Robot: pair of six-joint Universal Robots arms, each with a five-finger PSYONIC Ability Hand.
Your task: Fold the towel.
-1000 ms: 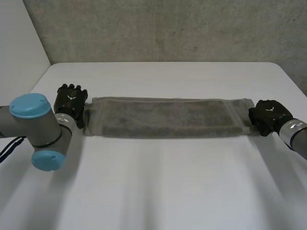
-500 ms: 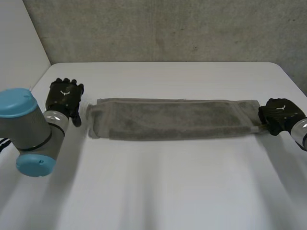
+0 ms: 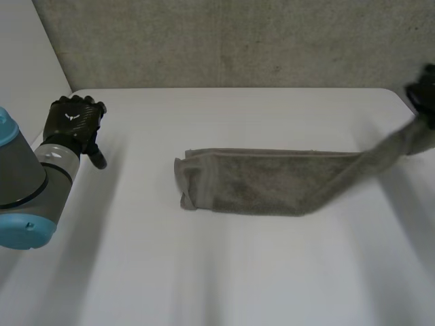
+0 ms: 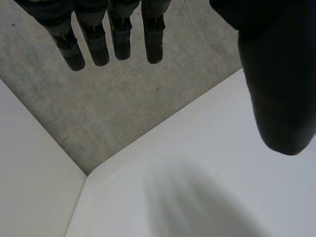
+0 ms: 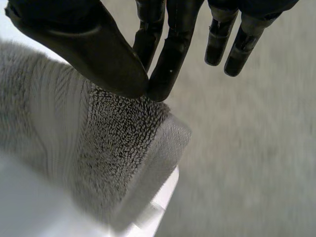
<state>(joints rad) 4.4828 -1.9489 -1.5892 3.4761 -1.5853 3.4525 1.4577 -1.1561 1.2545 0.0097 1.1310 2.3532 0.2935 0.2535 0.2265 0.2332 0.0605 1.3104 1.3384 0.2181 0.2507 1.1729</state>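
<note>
Grey towel [image 3: 265, 180] stretches side to side on the table [image 3: 224, 272]. The right hand [image 3: 425, 95] pinches its right end, raised off the table. The left hand [image 3: 73, 122], fingers straight and empty, hangs well beyond its left end.

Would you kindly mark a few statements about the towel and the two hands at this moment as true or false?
1. The right hand pinches one end of the towel between its thumb and fingers. True.
2. The left hand grips the towel's other end. False: it is well apart from the towel, its fingers straight and holding nothing.
3. The whole towel lies flat on the table. False: the end in the right hand is lifted off the table.
4. The towel's free end rests on the table. True.
</note>
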